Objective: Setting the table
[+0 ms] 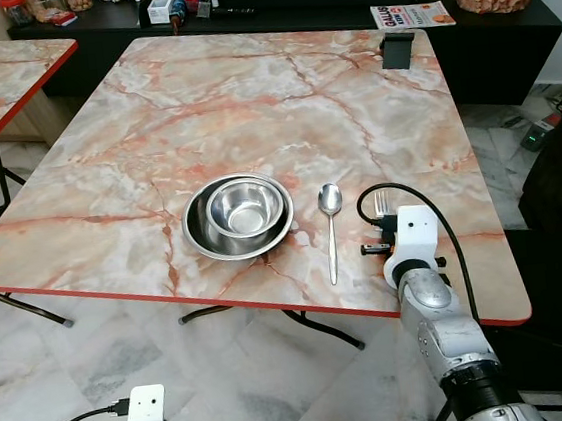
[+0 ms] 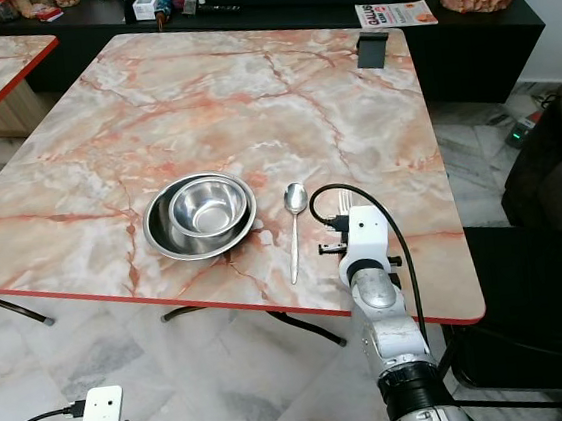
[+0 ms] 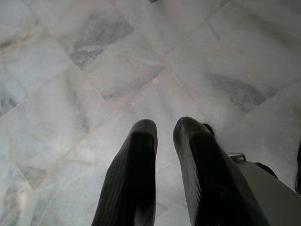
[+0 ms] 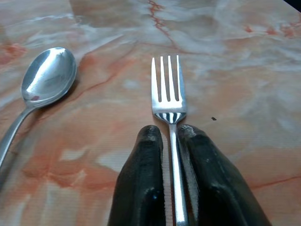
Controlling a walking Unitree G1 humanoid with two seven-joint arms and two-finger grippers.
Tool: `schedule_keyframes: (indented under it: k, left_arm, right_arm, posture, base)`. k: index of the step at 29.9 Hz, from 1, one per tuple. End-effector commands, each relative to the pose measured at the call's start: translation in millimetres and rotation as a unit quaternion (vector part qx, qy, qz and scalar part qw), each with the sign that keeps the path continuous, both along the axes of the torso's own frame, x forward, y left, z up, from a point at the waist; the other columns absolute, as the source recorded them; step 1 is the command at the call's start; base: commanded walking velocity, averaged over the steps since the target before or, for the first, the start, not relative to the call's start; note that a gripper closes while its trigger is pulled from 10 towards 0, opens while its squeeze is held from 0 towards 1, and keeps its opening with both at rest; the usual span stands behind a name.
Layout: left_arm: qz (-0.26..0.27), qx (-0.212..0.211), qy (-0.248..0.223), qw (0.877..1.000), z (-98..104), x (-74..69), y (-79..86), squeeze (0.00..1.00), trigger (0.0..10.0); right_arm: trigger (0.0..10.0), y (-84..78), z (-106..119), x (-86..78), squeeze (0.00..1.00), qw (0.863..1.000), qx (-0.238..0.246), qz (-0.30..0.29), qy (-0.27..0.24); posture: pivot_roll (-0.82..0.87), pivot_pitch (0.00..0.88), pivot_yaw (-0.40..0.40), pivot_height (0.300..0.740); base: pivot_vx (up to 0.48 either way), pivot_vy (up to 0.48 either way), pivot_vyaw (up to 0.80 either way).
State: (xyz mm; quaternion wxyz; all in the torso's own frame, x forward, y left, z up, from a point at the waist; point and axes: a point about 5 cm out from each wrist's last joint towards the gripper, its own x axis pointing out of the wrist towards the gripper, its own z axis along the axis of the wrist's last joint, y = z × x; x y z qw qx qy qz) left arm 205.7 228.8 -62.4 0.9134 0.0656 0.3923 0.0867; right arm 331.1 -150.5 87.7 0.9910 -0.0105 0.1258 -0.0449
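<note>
My left hand (image 3: 164, 136) hangs idle over the floor (image 3: 141, 70), fingers nearly together, grasping nothing. On the table (image 1: 250, 103) a bowl (image 1: 248, 210) sits in a plate (image 1: 204, 241), a spoon (image 1: 331, 227) lies just beside, then my right hand (image 4: 170, 134) grips the fork (image 4: 168, 94) by its handle.

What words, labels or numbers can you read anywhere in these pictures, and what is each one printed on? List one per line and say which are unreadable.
"GLUS": large letters, possibly cut off, on the magazine lying on the black sideboard; its smaller print is too blurred to read.
Boxes and jars on the sideboard: labels too small to read.
Fork, spoon, steel bowls: no markings visible.
</note>
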Motion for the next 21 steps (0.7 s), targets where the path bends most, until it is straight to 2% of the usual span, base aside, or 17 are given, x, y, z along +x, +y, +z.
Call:
schedule_keyframes:
  k: [1,21]
  left_arm:
    - [-0.005,0.003,0.019,1.0,-4.2,-7.6,2.2,0.0,10.0]
    - [-0.006,0.001,0.018,1.0,-3.6,-5.5,0.4,0.0,10.0]
  right_arm:
    - [10.0,-0.8,-0.2,0.7,1.0,1.0,-0.007,-0.001,0.0]
    - [10.0,0.8,2.7,2.1,1.0,1.0,-0.002,0.006,-0.008]
  posture:
    - [0.0,0.153,0.003,0.74]
    - [0.0,0.145,0.0,0.74]
  base:
    - [0.0,0.0,0.0]
    - [0.0,0.0,0.0]
